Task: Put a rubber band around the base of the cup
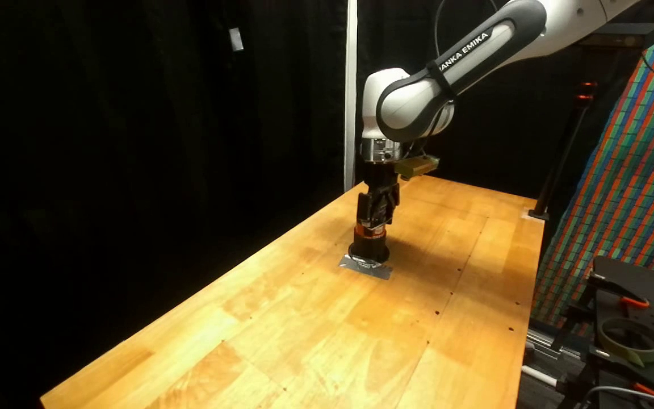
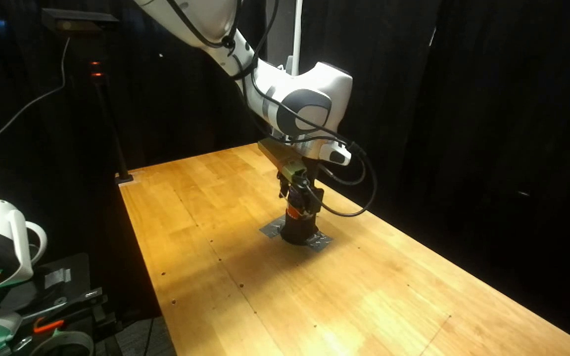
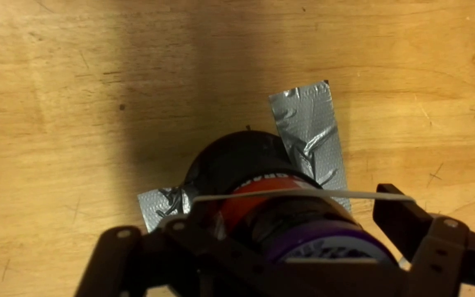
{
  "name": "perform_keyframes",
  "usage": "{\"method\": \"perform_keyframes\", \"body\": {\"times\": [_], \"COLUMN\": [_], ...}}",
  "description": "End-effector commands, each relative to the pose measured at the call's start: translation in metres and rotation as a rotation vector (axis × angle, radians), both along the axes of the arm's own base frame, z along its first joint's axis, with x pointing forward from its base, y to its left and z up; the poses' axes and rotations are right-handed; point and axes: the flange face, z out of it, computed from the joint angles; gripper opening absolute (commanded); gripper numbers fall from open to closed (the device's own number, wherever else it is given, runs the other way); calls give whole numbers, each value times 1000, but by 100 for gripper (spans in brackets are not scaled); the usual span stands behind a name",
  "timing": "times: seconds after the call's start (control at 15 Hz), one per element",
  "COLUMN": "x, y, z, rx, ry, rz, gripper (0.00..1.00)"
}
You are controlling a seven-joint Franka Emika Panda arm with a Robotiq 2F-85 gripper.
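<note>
Rubber band point(image 3: 299, 192) shows in my wrist view as a pale, straight strand stretched between the two fingers point(image 3: 401, 218) of my gripper point(image 3: 298, 211). I have those fingers standing apart, straddling the upper part of the cup point(image 3: 278, 214); whether either one touches it, I cannot tell. The strand crosses the cup's orange-red stripe, higher than the wide black foot; whether it loops the whole way around, I can't make out. Silver tape point(image 3: 309, 119) reaches from the foot onto the wood on two sides. Both exterior views give me the cup upright on the wooden table point(image 1: 281, 318), directly under the arm point(image 1: 412, 108), its top hidden by the fingers. Farther out, beside the table in an exterior view, I see a dark shelf point(image 1: 628, 278) bearing a roll of tape point(image 1: 648, 354), and beyond it a multicoloured checked sheet point(image 1: 622, 187). Black curtains point(image 1: 151, 199) hang past the table's long edge.
</note>
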Motion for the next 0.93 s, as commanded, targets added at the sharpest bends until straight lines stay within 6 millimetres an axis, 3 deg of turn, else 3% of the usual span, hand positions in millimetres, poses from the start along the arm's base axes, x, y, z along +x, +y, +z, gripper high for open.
{"method": "perform_keyframes", "body": {"times": [0.0, 0.27, 0.4, 0.87], "x": [-22, -45, -53, -91], "y": [-2, -8, -8, -16], "z": [9, 15, 18, 30], "rx": [-21, -23, -25, -42], "ry": [2, 0, -39, -266], "rz": [-32, -32, -31, -77], "gripper": [100, 100, 73, 20]}}
